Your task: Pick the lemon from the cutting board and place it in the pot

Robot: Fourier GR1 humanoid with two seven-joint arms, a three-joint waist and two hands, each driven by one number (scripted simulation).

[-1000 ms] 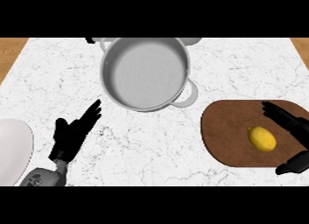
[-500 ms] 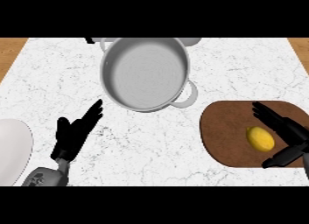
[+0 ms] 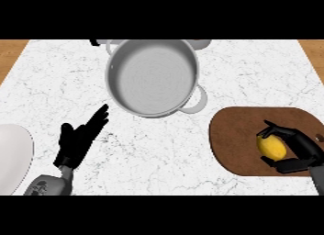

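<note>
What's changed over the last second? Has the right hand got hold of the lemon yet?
Yes, it appears so. The right hand, which was open beside the lemon a second ago, has closed in from the right, and its fingers and thumb now curl round the fruit. The lemon still lies on the cutting board, not lifted. The left hand, the pot and the plate have stayed put.

bare marble counter point(image 3: 252, 78) between cutting board point(image 3: 235, 137) and pot point(image 3: 154, 75), pot mouth unobstructed

You see the oval yellow lemon point(image 3: 272, 147) lying on the brown wooden cutting board point(image 3: 235, 137); the round grey metal pot point(image 3: 152, 75) stands well apart.
</note>
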